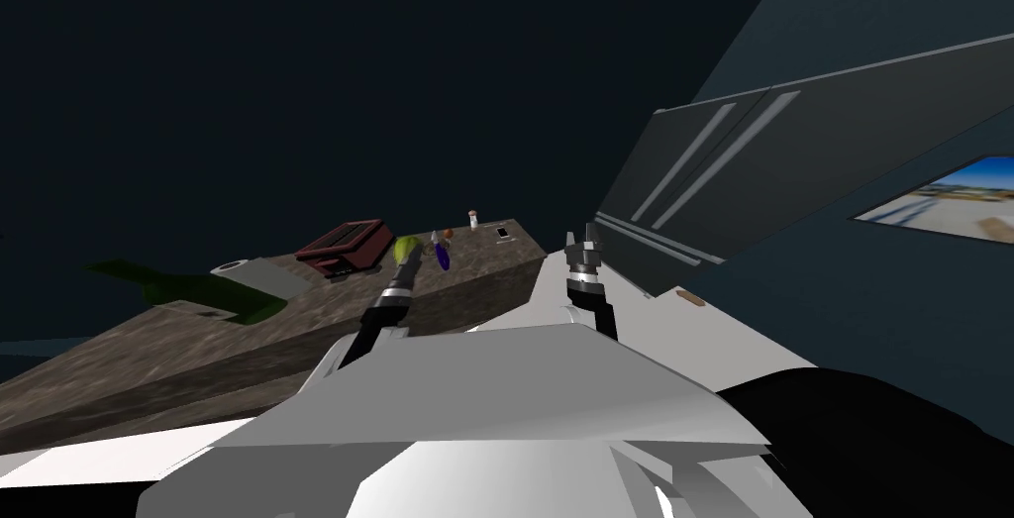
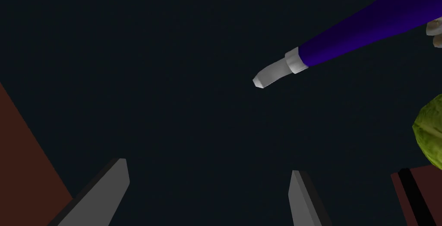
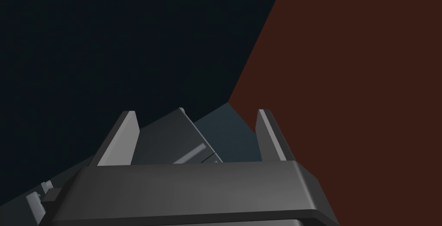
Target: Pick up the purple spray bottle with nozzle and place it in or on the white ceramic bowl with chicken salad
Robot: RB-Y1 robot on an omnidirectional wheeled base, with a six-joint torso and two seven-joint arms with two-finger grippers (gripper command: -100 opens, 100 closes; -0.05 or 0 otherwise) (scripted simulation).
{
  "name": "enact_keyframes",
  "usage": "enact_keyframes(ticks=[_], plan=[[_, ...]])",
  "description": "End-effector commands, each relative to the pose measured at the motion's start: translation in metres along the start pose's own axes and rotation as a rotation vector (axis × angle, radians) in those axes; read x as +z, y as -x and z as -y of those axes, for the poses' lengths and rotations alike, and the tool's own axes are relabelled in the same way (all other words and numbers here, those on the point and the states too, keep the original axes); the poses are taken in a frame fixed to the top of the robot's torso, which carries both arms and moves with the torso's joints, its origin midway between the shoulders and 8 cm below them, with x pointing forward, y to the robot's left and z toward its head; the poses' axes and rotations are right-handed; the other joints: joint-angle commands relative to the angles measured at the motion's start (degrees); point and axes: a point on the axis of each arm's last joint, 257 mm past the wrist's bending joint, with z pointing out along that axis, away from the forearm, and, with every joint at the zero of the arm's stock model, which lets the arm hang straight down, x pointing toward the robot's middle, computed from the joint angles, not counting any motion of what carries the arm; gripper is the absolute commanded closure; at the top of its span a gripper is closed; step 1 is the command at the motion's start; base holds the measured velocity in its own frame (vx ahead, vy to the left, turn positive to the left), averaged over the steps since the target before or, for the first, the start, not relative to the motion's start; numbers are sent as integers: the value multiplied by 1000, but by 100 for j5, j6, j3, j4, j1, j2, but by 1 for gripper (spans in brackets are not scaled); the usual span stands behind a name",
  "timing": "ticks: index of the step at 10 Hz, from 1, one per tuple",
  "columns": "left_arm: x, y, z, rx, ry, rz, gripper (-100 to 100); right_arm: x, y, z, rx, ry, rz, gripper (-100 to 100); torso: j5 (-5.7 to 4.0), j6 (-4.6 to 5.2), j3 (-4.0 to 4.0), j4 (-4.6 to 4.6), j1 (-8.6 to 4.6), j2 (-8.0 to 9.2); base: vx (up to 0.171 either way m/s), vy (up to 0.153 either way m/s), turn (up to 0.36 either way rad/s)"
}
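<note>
Two pincers are shown, both spread wide with nothing held. The left pincer [image 2: 209,167] is stationed near the bottle [image 2: 354,31], whose purple body is seen tilted, its white nozzle [image 2: 272,74] being the end nearest the pincer yet apart from both fingers. The bottle is located on the brown surface [image 1: 198,344], just beside a green lump [image 2: 429,130] and near a red-brown box [image 1: 342,245]. The right pincer [image 3: 195,112] is raised beside a dark cabinet [image 1: 753,175]

Head camera looks steeply down over the counter [image 1: 198,344]; left wrist camera closely shares its purple bottle [image 2: 358,29].
</note>
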Motion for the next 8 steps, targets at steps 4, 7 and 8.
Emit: enact_keyframes(ticks=[4, 7, 8], plan=[[-9, 4, -50, 168, 129, -50, -100, 0, 0, 0, 0, 0, 0, 0, 1, 0, 2, 1, 6, 3, 21, -68, -13], [-14, 9, -72, 254, 181, -78, -100, 0, 0, 0, 0, 0, 0, 0, 0, 0, -2, -1, 1, -5, 39, -73, -7], [-18, 14, -85, 315, 212, -98, -100, 0, 0, 0, 0, 0, 0, 0, 1, 0, -2, -1, 7, -3, 40, -63, -17]])
